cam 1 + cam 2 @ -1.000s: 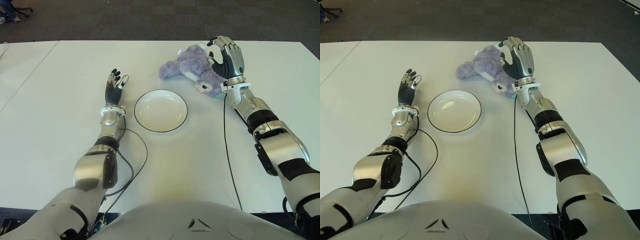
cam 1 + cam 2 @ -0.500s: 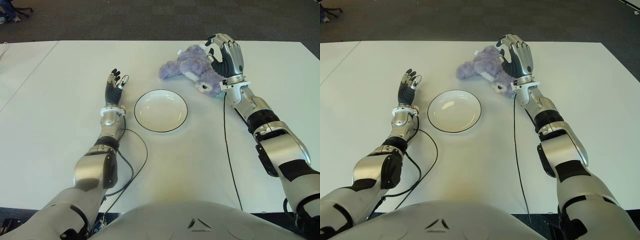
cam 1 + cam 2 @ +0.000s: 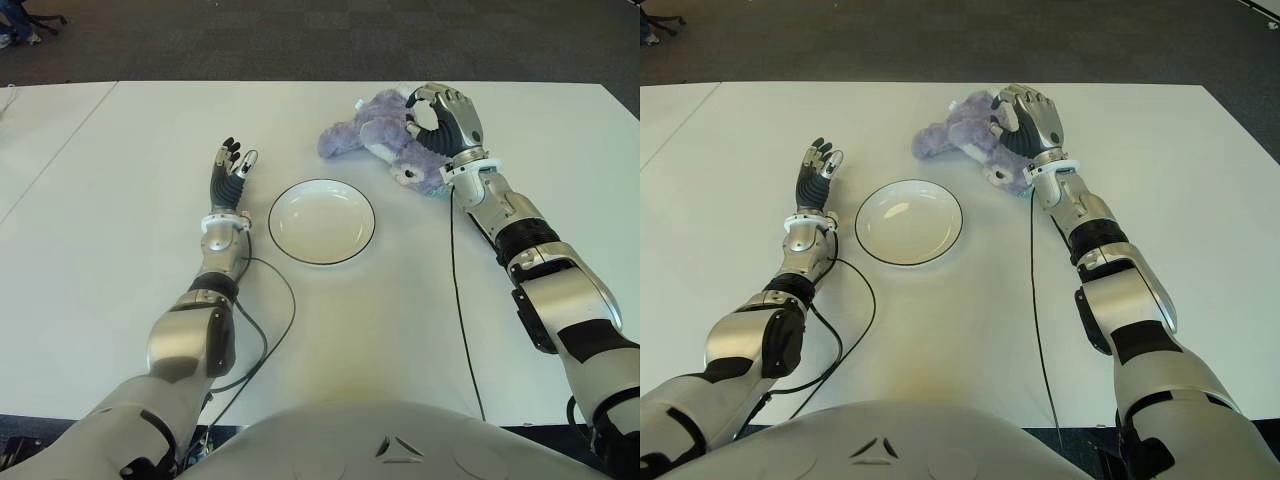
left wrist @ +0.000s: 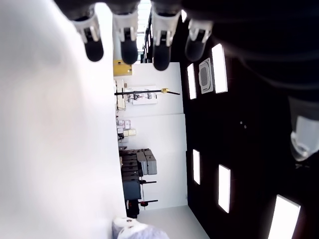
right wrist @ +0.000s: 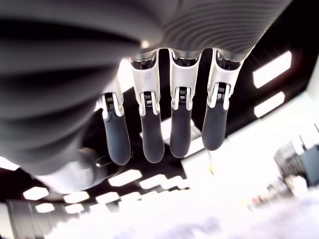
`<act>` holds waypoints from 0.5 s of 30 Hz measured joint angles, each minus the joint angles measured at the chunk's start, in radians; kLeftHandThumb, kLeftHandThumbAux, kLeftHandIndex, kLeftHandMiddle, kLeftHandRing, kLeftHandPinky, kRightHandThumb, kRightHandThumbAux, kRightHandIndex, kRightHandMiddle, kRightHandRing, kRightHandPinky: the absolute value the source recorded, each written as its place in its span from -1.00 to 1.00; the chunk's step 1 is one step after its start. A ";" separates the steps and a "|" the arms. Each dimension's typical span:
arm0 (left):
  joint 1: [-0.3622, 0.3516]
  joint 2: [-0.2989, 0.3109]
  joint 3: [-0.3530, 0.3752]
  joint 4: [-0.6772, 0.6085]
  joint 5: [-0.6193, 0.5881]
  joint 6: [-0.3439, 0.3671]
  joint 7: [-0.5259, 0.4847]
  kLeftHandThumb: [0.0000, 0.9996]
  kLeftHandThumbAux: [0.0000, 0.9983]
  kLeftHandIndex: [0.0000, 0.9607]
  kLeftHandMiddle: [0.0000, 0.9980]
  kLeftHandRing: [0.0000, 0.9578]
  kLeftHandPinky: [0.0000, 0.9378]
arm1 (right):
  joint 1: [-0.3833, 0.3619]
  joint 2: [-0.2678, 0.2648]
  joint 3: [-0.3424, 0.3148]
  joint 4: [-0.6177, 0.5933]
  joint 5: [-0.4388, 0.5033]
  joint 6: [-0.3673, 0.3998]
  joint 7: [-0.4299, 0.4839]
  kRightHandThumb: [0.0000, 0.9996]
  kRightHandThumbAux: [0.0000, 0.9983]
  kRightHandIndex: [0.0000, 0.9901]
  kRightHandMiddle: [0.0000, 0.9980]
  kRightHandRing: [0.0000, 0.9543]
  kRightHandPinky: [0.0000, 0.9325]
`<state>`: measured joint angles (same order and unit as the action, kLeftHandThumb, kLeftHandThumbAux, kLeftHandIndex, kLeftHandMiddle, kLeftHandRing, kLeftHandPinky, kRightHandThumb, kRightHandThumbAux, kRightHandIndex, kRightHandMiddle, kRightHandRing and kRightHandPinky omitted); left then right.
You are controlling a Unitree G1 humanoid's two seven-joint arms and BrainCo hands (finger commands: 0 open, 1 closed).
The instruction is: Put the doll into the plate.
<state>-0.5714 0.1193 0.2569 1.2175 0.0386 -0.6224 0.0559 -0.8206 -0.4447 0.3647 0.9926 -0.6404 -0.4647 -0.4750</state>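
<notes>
One doll (image 3: pixel 385 135): soft, light, squashy. Your right hand (image 3: pixel 445 118) is still half open beside it; left hand (image 3: pixel 228 170) open beside plate (image 3: pixel 321 221).

The right hand (image 3: pixel 442 118) reaches out just right of centre at the far side of the table (image 3: pixel 120 280), arm stretched forward, its fingers (image 5: pixel 152 137) still half open beside the doll (image 3: pixel 385 135). The left hand (image 3: pixel 228 170) is held upright over the table's left half, palm turned inward, its fingers (image 4: pixel 127 42) extended and loosely spread, holding nothing
</notes>
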 measured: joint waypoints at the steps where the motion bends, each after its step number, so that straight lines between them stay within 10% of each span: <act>1: 0.000 0.000 0.000 0.000 0.000 0.000 0.000 -1.00 -0.08 -0.83 -0.78 -0.83 -0.87 | 0.000 0.000 0.002 0.000 -0.001 0.011 0.017 -0.36 -0.14 -1.00 -1.00 -0.91 -0.88; 15: 0.000 0.000 0.000 0.000 0.000 0.000 0.000 -1.00 -0.10 -0.84 -0.77 -0.81 -0.90 | 0.000 -0.006 0.034 0.006 -0.032 0.139 0.174 -0.51 -0.32 -1.00 -1.00 -1.00 -1.00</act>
<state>-0.5715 0.1193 0.2568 1.2174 0.0387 -0.6224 0.0560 -0.8203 -0.4511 0.3989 0.9986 -0.6722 -0.3255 -0.3011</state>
